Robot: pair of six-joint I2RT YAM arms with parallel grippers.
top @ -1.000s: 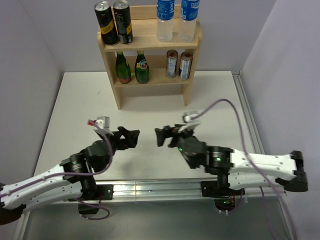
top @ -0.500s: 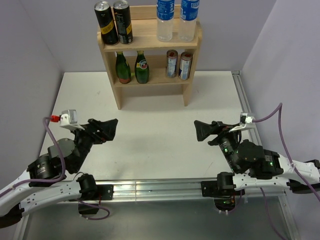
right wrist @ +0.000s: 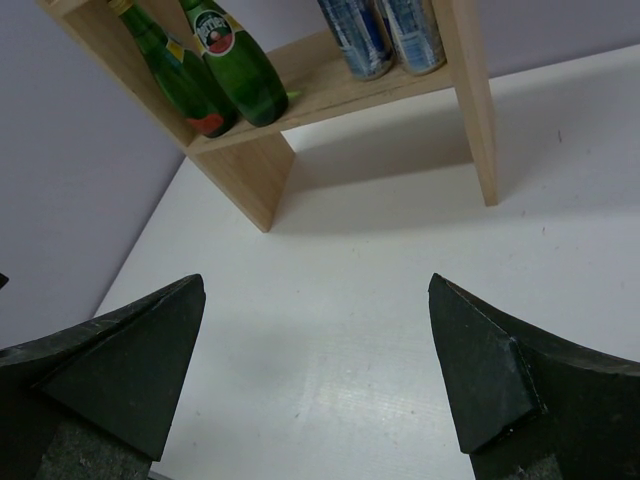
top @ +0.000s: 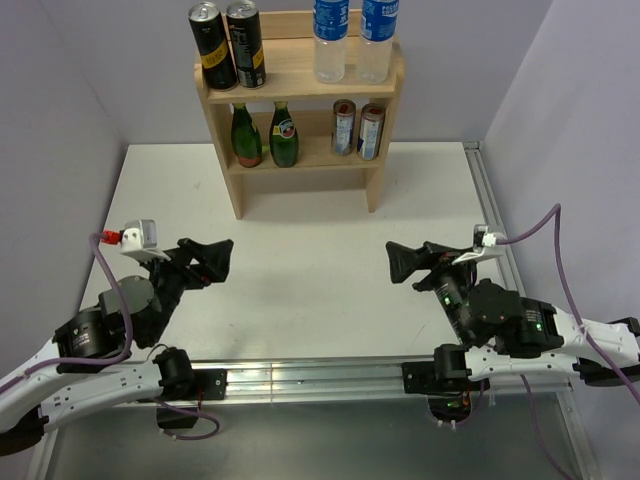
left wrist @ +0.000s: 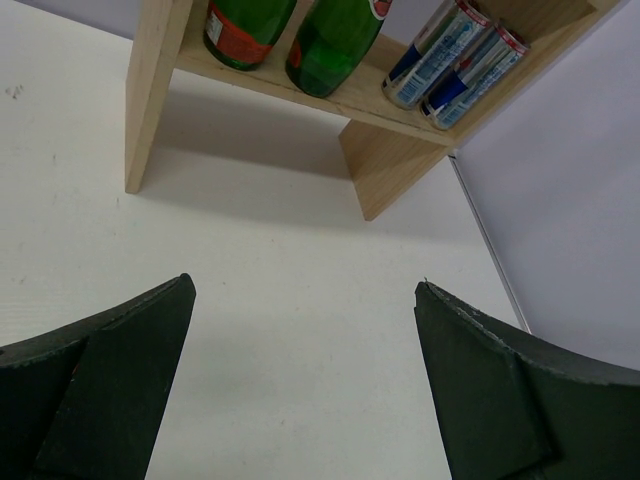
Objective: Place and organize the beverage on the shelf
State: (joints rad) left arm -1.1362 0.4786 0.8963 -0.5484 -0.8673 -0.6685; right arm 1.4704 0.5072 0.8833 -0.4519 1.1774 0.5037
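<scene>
Wooden shelf (top: pixel 300 88) stands well beyond the left pincer (top: pixel 222 261) and right pincer (top: pixel 401 266), both wide and empty

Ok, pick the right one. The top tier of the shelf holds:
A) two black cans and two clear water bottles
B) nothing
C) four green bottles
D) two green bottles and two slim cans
A: the top board of the shelf carries two black cans on its left and two water bottles on its right. The green bottles stand one tier lower.
</scene>
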